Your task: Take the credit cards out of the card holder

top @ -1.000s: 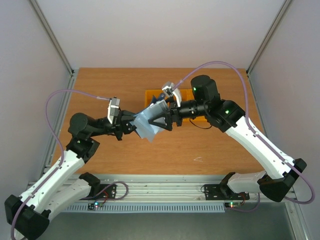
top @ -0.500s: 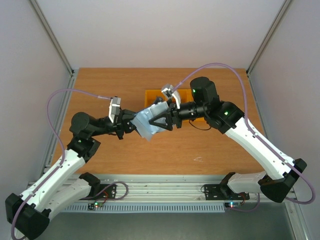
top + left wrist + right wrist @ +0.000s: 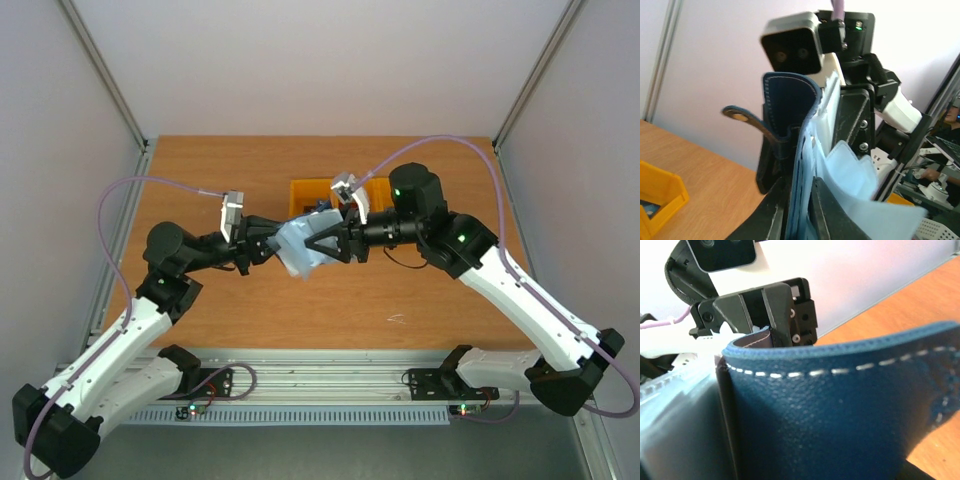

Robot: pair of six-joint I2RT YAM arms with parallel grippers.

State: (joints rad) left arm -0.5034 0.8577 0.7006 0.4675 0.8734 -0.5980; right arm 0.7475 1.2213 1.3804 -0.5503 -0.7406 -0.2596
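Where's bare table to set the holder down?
Bare: the table nearer than the holder, and its far-left corner beside the bin. Crowded: centre, where left end effector and right end effector meet.

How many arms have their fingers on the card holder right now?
2. The left fingers clamp the card holder on its left side; the right fingers pinch its right side. It hangs open between them, off the table.

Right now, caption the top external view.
Left gripper and right gripper hold the open card holder aloft between them, near an orange bin.
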